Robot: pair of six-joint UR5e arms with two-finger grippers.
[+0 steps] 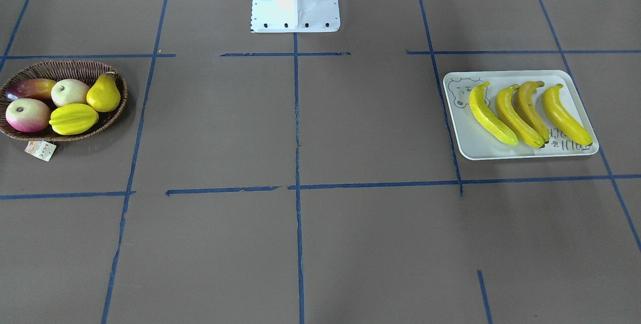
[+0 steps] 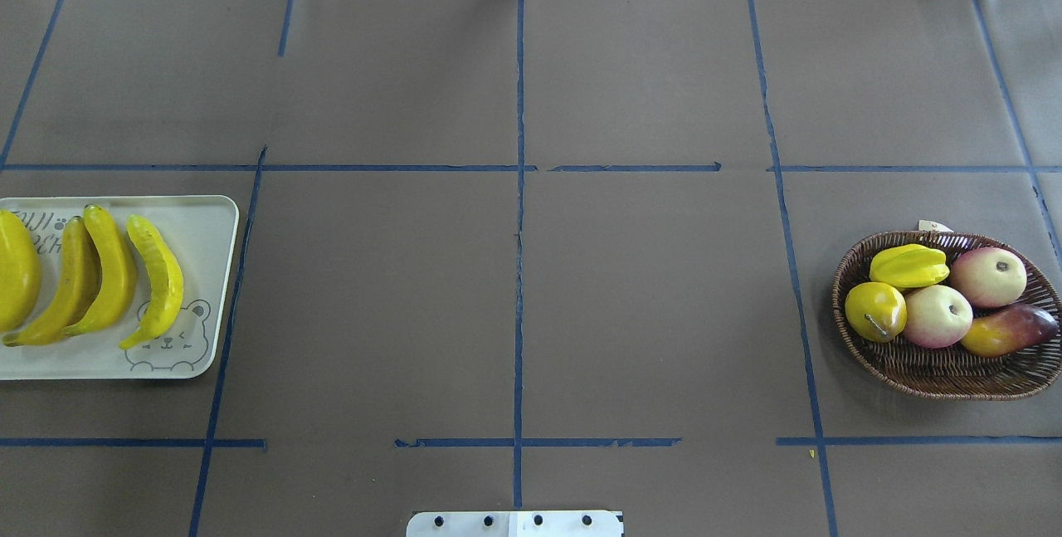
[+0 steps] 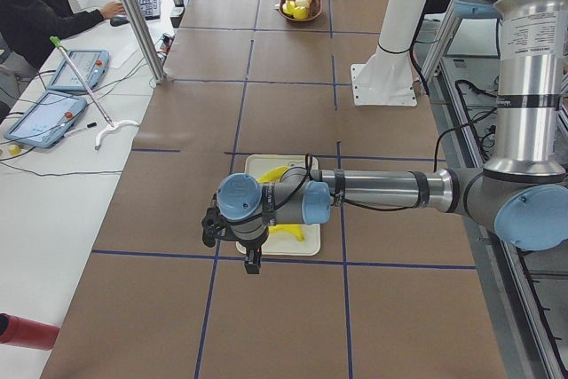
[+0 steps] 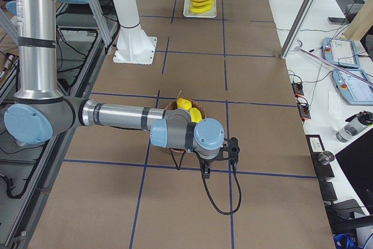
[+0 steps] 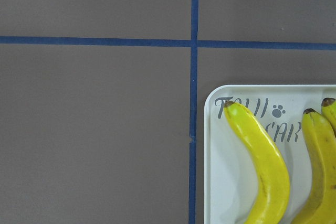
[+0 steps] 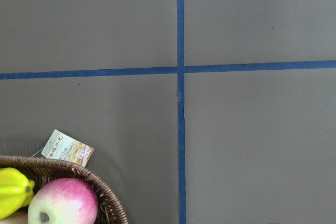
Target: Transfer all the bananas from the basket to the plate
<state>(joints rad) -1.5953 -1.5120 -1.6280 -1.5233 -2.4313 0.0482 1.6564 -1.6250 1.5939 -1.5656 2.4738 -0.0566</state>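
Blue-taped desk (image 1: 300,244) fills the front view's foreground. Beyond it, four bananas (image 1: 528,113) lie side by side on the plate (image 1: 470,143), while the basket (image 1: 65,63) holds only apples (image 1: 27,114), pear (image 1: 103,94), starfruit (image 1: 73,118) and mango (image 1: 30,88), so the transfer looks complete. Overhead agrees. From the sides, the left hand (image 3: 253,261) hangs by the plate and the right hand (image 4: 205,172) by the basket, apparently parked; whether either is wide or narrow cannot be told.

— Where is room opening for my jaws?
— Wide worktop (image 2: 647,305) is stretching between plate (image 2: 207,222) and basket (image 2: 937,375); bananas (image 2: 104,271) are crowding the plate, other fruit (image 2: 937,314) is filling the basket.
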